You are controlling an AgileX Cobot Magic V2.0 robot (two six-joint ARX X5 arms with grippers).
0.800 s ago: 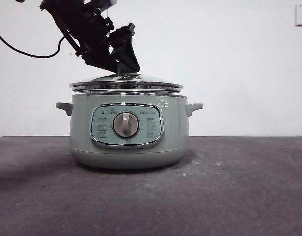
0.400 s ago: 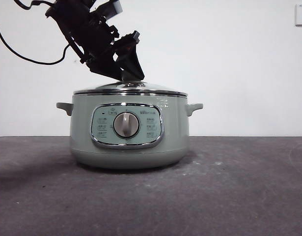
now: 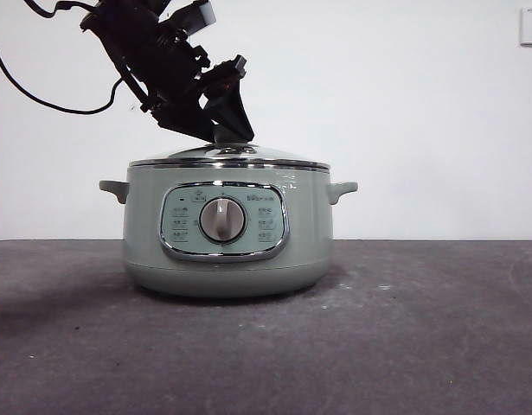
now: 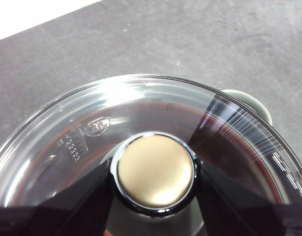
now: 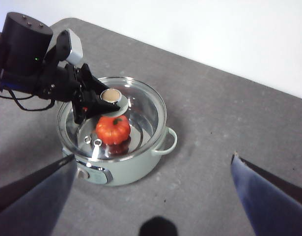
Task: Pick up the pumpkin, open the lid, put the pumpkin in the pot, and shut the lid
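from the front view the inside of the wide pale sage-green round pot (image 3: 227,238) is hidden by its wall, so the small glossy orange ribbed pumpkin (image 5: 113,129) shows only in the right wrist view, sitting inside the pot under the round domed glass lid with the chrome rim (image 3: 229,157); its stem is too small to make out there. in the left wrist view the lid is cut off by the frame, and reflections blur what lies below the glass, leaving only a reddish tint. the lid sits level on the pot's rim. the left gripper (image 4: 153,196) is above the pot's centre, its two black jaws set on either side of the lid's round knob (image 4: 155,169) and closed against it. the right gripper (image 5: 153,162) hangs high above the grey table (image 3: 421,346), well apart from the pot, jaws spread wide and holding nothing; only the inner parts of its jaws show. one of the pot's side handles (image 4: 249,101) peeks out past the lid's rim.
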